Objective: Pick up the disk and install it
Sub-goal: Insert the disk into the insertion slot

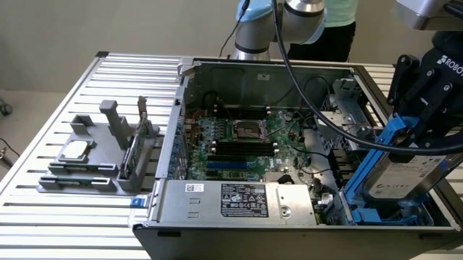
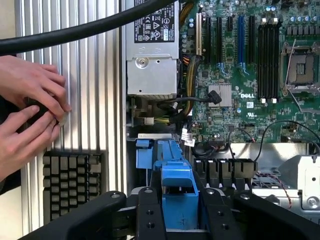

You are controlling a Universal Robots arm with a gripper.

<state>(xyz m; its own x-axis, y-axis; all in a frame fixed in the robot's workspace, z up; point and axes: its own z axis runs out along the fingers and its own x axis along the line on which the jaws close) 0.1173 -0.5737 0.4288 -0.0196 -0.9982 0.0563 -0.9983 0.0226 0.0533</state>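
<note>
Hand point(image 2: 176, 202): black, two-fingered, closest to the wrist camera. Grips the blue plastic carrier of the disk point(image 1: 402, 174), jaws drawn in narrow against its edges.

Disk: silver-grey metal body with a white printed label, framed in blue. Stands steeply tilted, held off the table point(image 1: 79, 233), at the exterior view's right end of the computer case point(image 1: 253, 73). Lower end dips into the drive bay point(image 1: 361, 214) among blue rails; cannot tell whether it touches them.

Computer case: open, lying on its side on the slatted metal table. Holds a green motherboard point(image 1: 239, 143) with a bare processor socket point(image 1: 244, 130) near its middle and black memory slots beside that. Carries a silver power supply point(image 1: 242, 201) with a black-and-white label along its near edge in the exterior view.

Black cable point(image 1: 304, 92): runs from the robot arm point(image 1: 282, 21) down across the case towards the hand.

Grey fixture point(image 1: 108, 179): sits on the table at the exterior view's left, well apart from the disk. Bears a small square silver chip point(image 1: 77, 150) lying flat and a thin green circuit card point(image 1: 142, 142) standing on edge.

Person's fingers point(image 2: 37, 85): rest together on the table in the wrist view, just beside a black keyboard point(image 2: 70, 182), outside the case.
</note>
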